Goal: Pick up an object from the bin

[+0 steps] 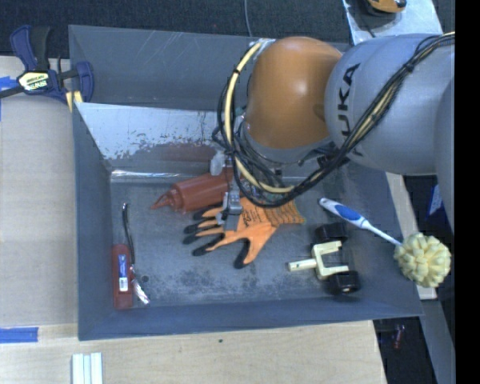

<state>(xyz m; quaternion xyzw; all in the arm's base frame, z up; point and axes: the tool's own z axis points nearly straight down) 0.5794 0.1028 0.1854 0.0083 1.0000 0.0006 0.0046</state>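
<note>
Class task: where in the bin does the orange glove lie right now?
In the camera view the glove lies in the middle of the bin, just below the brown bottle and left of the cream-and-black toy, partly under the arm.

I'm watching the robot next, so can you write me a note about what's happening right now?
Gripper: low in the middle of the bin, over the orange glove and next to the brown bottle. I can't see it holding anything.
Other things: a red-handled tool by the left wall, a cream-and-black toy and a brush on the right.
Done: nothing is lifted out yet.
Left: grab one thing, probably the glove, and lift it out.
</note>
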